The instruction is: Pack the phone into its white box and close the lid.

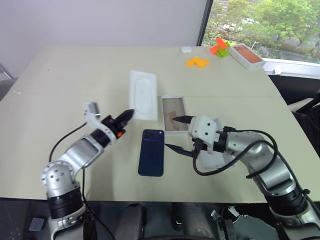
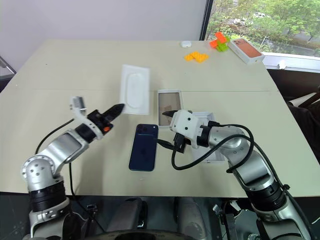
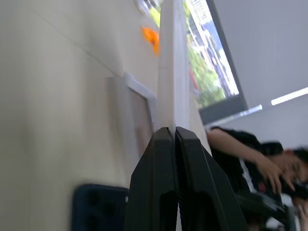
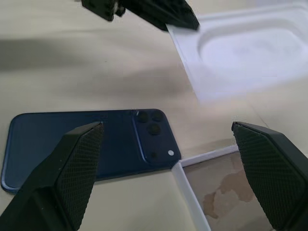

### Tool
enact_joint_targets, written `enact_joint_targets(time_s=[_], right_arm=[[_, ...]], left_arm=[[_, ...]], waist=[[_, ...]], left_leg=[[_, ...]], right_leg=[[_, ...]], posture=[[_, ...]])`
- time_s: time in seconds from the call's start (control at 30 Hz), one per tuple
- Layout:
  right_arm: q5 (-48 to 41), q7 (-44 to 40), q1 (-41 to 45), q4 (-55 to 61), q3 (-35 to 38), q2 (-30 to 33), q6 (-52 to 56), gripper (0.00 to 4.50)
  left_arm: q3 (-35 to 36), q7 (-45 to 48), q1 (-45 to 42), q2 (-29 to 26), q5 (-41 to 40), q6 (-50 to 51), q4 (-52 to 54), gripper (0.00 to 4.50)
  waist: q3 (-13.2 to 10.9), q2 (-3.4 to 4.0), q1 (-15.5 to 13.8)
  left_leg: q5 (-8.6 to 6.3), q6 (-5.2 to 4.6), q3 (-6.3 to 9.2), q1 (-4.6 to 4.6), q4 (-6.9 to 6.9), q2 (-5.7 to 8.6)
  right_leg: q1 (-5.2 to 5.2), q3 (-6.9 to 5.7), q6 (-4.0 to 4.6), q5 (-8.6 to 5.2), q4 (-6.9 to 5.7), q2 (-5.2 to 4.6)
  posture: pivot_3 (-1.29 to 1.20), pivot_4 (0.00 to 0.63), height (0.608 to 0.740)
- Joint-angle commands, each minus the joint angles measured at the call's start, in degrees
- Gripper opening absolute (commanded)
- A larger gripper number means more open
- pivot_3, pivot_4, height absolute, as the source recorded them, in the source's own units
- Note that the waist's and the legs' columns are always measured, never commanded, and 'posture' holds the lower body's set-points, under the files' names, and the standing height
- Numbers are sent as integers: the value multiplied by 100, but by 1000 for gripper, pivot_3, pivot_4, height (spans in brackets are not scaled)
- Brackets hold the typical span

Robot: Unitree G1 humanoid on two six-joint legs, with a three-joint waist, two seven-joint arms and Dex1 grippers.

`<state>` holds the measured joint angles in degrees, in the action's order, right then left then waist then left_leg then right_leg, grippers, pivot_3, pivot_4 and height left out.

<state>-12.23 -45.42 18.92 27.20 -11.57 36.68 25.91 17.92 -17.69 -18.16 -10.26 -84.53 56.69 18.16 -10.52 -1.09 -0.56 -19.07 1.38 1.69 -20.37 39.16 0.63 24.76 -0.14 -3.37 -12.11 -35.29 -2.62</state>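
Phone [image 1: 151,152] lies flat on worktop [image 1: 60,85]. Right fingers [image 4: 77,168] spread apart above it. Left fingers [image 3: 159,192] clamped on thin white insert [image 1: 142,95].

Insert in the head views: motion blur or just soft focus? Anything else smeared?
Left eye view: the insert, pinched by the shut left end effector, looks smeared, while the phone stays crisp, so likely motion. Left wrist view: table and phone soft, insert's edge fairly sharp. Right wrist view: insert's near edge hazy.
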Motion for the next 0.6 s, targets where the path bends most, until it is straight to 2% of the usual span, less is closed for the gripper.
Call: enact_joint_targets(time_s=[0.03, 0.27, 0.4, 0.6], right_arm=[[68, 31, 122, -68, 275, 74, -188, 4500], [155, 83, 143, -176, 340, 67, -242, 4500], [171, 114, 111, -144, 354, 59, -229, 4500], [182, 153, 94, -120, 335, 30, -219, 4500]], left_arm=[[-493, -642, -341, 271, 406, -252, -33, 22], [-1087, -1530, -773, 875, 665, -299, -140, 22], [-1207, -2119, -811, 1013, 707, -184, -167, 22], [-1163, -2249, -877, 1143, 544, -311, -247, 22]], waist=[[0, -1, -16], [0, -2, -18], [-1, -1, -6], [-1, -2, -17]], left_leg=[[0, 0, 0, 0, 0, 0], [1, 1, 0, -1, 0, 2], [1, 1, -2, 0, 0, 4], [5, 9, 1, 0, 0, 4]], right_leg=[[0, 0, 0, 0, 0, 2], [-1, -1, 1, 0, 1, 7], [-1, 0, 0, 0, 4, 4], [-1, -2, 1, -1, 2, 8]], posture=[[0, 150, 740], [0, 150, 740], [0, 150, 740], [0, 150, 740]])
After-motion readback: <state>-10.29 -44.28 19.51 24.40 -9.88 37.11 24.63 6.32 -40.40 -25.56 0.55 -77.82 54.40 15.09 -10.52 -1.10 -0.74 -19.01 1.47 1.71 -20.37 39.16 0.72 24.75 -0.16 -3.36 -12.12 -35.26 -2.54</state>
